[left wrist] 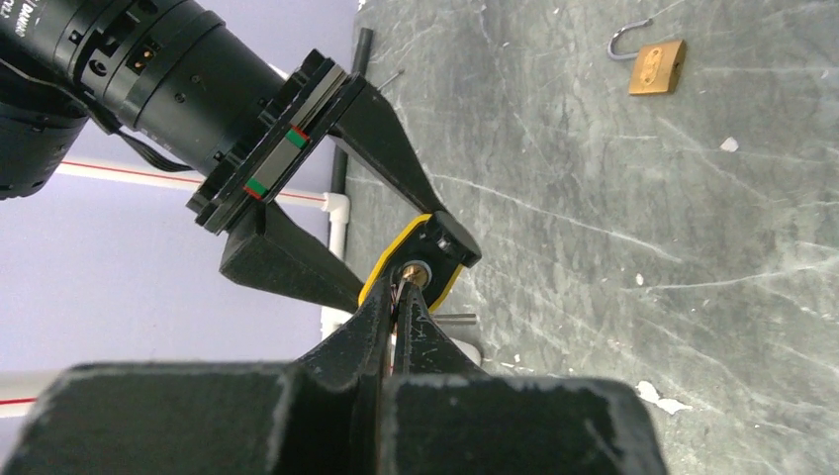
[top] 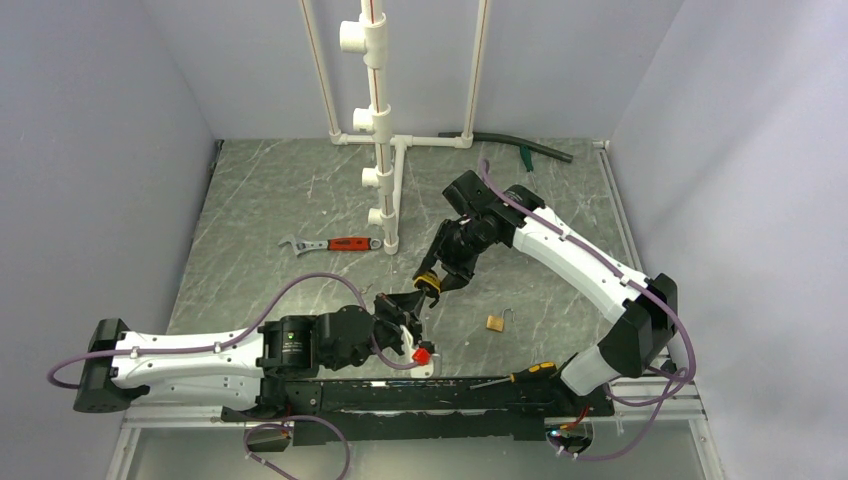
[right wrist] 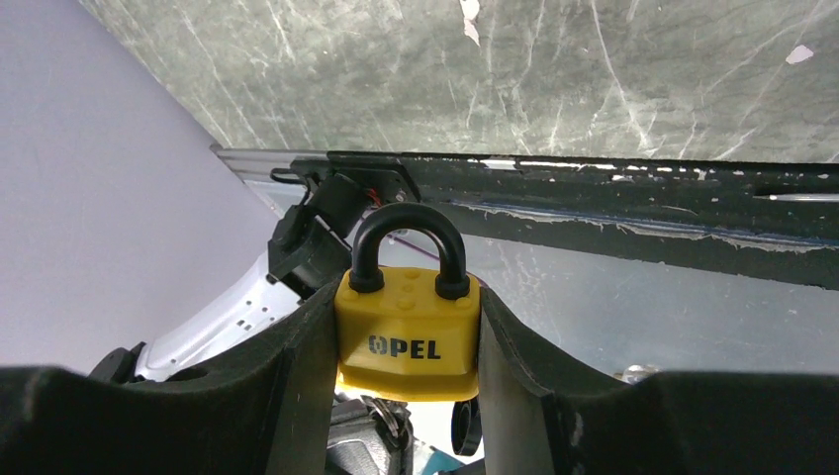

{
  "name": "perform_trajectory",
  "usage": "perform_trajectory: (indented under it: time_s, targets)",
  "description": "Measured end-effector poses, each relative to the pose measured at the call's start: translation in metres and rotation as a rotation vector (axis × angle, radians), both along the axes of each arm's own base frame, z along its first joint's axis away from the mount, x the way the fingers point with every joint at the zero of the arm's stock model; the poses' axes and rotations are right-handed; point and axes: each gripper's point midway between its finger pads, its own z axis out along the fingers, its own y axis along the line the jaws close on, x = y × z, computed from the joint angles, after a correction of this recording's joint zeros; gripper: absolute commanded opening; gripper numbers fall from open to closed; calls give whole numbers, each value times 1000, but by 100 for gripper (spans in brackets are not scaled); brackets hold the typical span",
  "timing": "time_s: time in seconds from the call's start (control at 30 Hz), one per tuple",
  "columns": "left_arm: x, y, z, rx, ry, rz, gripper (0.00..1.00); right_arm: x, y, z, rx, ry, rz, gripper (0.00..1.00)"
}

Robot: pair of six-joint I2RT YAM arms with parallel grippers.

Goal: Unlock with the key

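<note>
My right gripper (top: 433,283) is shut on the yellow-and-black padlock (top: 426,277) and holds it above the table. In the right wrist view the padlock (right wrist: 408,341) sits between both fingers, its black shackle (right wrist: 406,230) closed. My left gripper (top: 407,309) is shut on the small silver-grey key (left wrist: 402,287). In the left wrist view its tip is at the brass keyhole (left wrist: 417,269) in the padlock's underside. A key ring (right wrist: 388,414) shows just under the padlock in the right wrist view. How far in the key sits is hidden.
A small brass padlock (top: 495,322) lies open on the table right of the grippers. A black-and-yellow screwdriver (top: 515,376) lies at the near edge. A red-handled wrench (top: 330,245) lies to the left. A white pipe stand (top: 385,150) rises behind.
</note>
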Motion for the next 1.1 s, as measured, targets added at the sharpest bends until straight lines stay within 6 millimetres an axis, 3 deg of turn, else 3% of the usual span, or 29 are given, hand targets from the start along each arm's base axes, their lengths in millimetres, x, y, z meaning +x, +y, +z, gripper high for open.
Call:
perform_trajectory:
  time_s: [1.1]
  targets:
    - [-4, 0, -1, 20, -19, -6, 0, 0, 0, 0, 3, -3, 3, 0]
